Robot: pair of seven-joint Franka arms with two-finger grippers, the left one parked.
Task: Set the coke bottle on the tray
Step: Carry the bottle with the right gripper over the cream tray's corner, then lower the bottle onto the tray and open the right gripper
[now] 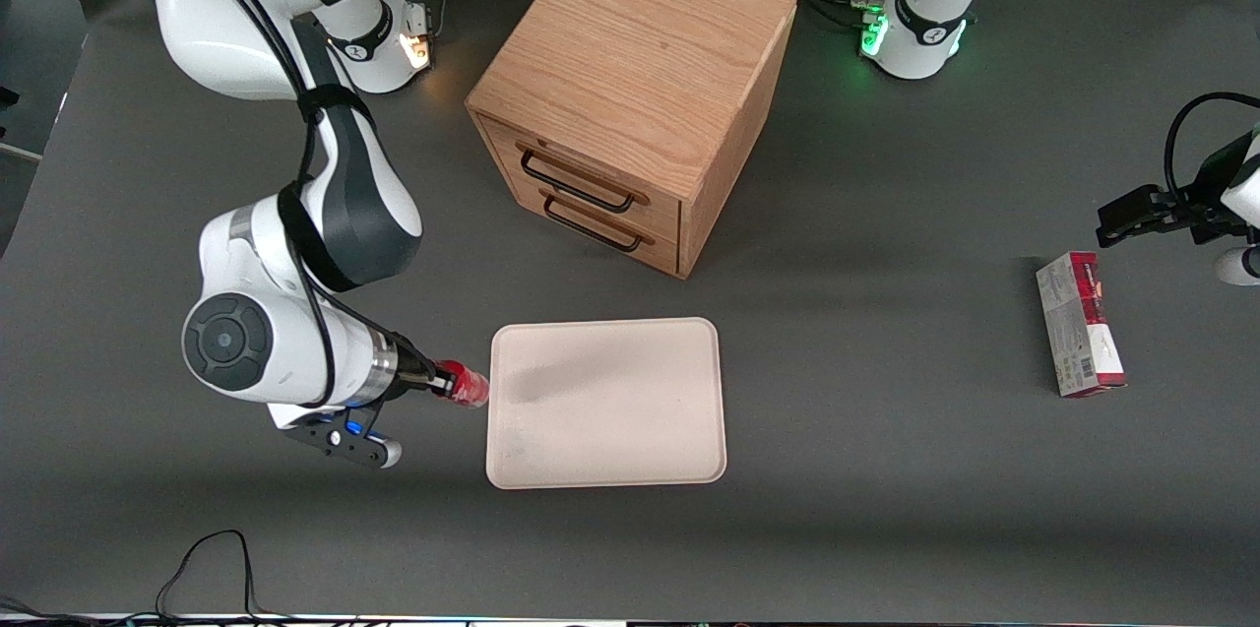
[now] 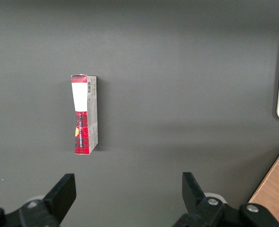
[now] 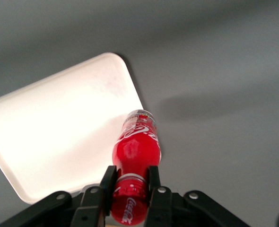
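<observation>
2 black fingers (image 3: 107, 182) of the right arm's gripper (image 1: 440, 383) pinch the coke bottle (image 1: 467, 388) by its neck just below the red cap, closed firmly on it. The bottle is carried roughly upright, its clear base pointing down, and it hangs above the table (image 1: 886, 529) right at the tray's edge on the working arm's end. In the right wrist view the coke bottle (image 3: 135, 151) shows its white script logo, and its base overlaps the rounded corner of the tray (image 3: 45, 142); it does not rest on the tray.

Next comes the cream tray itself, flat on the dark grey table and nearer the front camera than the wooden drawer cabinet (image 1: 630, 95), which has 2 drawers with dark handles.

Toward the parked arm's end of the table lies a red-and-grey carton (image 1: 1080, 324), flat on its side, well apart from the tray.
</observation>
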